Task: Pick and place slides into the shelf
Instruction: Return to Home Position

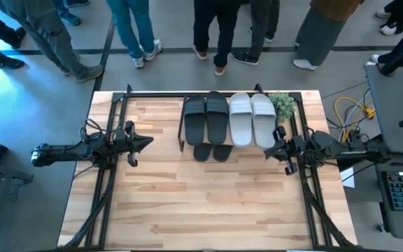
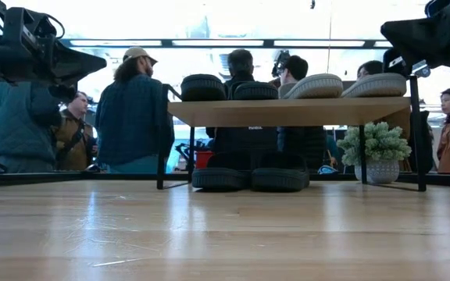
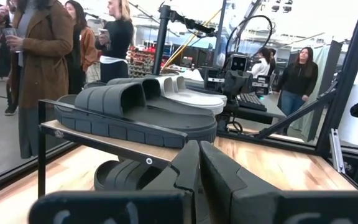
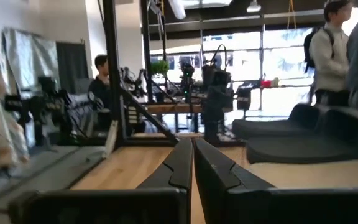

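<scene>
The left gripper (image 1: 149, 142) is hovering over the left side of the wooden table (image 1: 208, 210), its fingers pressed together and pointing toward the shelf (image 2: 287, 112), well apart from it. On the shelf's top board, two black slides (image 1: 205, 117) are lying side by side at the left, and two white slides (image 1: 252, 119) are lying beside them at the right. Under the board, another black pair (image 2: 248, 179) is sitting on the table, heels poking out in front. The right gripper (image 1: 268, 149), fingers also pressed together, is hanging just beside the shelf's right end, near the outer white slide. A small plant (image 2: 379, 144) is standing behind that end, and people are gathering beyond the table.
</scene>
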Available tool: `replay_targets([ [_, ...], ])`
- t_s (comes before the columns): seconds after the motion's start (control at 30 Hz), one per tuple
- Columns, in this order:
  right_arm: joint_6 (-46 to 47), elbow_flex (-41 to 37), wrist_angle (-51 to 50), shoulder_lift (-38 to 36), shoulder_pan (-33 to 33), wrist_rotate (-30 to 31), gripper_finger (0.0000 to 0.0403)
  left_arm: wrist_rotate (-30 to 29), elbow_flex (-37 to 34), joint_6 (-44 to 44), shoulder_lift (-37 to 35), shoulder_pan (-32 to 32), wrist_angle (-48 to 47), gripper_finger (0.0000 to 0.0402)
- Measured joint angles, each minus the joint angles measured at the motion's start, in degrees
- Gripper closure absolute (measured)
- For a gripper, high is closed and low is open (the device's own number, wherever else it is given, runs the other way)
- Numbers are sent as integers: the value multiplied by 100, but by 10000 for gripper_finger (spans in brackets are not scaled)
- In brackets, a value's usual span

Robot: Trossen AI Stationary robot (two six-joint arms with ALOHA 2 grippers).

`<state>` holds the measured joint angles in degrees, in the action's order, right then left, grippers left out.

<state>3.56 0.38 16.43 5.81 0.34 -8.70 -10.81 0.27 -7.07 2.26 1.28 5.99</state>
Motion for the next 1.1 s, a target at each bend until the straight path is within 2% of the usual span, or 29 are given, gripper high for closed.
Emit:
replay_targets([
  [0.17,661,17,84,-5,0,-6,394,1,0,0,-4,0,-3,402],
  [1.1,397,20,46,0,6,-27,394,2,0,1,-4,0,0,402],
])
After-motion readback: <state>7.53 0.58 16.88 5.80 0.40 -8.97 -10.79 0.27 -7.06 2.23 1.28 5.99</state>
